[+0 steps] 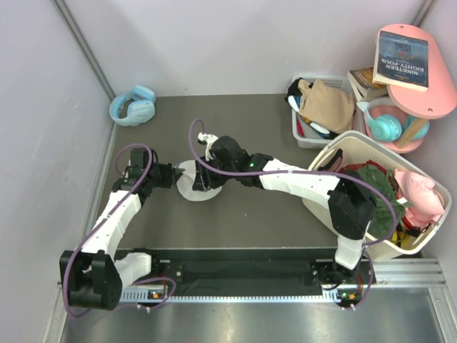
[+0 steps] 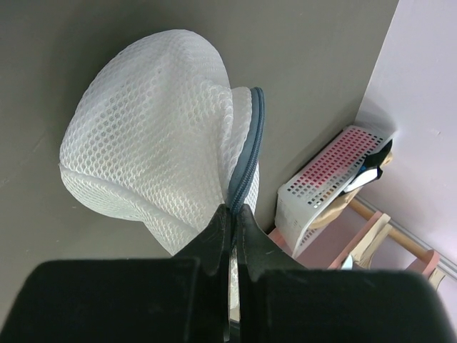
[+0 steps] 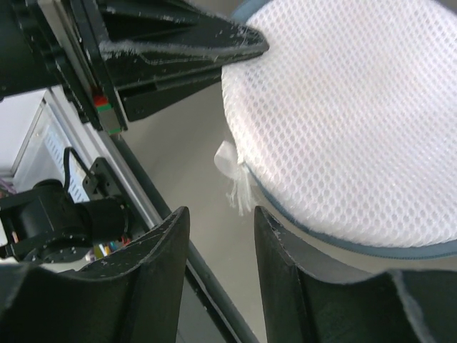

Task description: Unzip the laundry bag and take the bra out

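The laundry bag (image 1: pixel 193 187), a round white mesh pouch with a grey-blue zip rim, lies mid-table between the two grippers. My left gripper (image 1: pixel 173 176) is shut on the pouch's zip rim (image 2: pixel 246 153), pinching its edge; the mesh (image 2: pixel 150 136) bulges beyond my left gripper's tips (image 2: pixel 234 213). My right gripper (image 1: pixel 206 183) is open and empty just beside the pouch (image 3: pixel 350 121), its tips (image 3: pixel 221 214) either side of a small white tag (image 3: pixel 234 175) at the rim, not touching it. The left fingers (image 3: pixel 186 43) show in the right wrist view. The bra is hidden.
Blue headphones (image 1: pixel 133 105) lie at the far left. A grey crate (image 1: pixel 308 133) with a tan cloth (image 1: pixel 328 103) stands far right. A big white basket (image 1: pixel 341 146) with a pink garment (image 1: pixel 418 193) is at the right, a pink shelf with books (image 1: pixel 414 64) behind it.
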You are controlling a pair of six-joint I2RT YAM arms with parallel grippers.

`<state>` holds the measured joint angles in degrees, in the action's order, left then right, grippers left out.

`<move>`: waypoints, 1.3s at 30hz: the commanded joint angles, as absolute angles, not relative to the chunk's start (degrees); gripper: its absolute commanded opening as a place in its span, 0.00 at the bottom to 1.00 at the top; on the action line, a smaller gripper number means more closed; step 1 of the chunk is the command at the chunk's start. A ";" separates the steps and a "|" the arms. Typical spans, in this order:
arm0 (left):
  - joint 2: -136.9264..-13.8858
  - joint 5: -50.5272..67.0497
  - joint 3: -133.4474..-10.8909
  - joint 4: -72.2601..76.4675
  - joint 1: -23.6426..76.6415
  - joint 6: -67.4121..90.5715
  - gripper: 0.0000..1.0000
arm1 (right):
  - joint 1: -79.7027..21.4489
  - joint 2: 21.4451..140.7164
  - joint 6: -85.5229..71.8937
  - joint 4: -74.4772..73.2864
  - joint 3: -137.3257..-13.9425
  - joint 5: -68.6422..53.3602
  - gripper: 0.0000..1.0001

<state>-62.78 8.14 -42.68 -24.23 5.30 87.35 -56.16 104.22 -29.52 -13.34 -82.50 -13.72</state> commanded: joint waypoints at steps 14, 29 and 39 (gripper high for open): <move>-60.03 9.32 -42.19 -24.34 5.45 90.00 0.00 | -57.22 106.09 -30.85 -9.32 -85.87 -8.35 0.36; -60.38 7.91 -42.10 -22.85 5.36 88.07 0.00 | -56.52 103.55 -28.74 -11.16 -82.98 -4.92 0.00; -61.52 6.33 -43.07 -21.45 5.27 85.43 0.00 | -52.39 97.47 -30.67 -9.76 -74.53 -4.13 0.00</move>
<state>-61.63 7.90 -42.28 -24.03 5.41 86.61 -54.30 101.51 -30.17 -10.85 -76.07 -5.98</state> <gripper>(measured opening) 0.027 0.008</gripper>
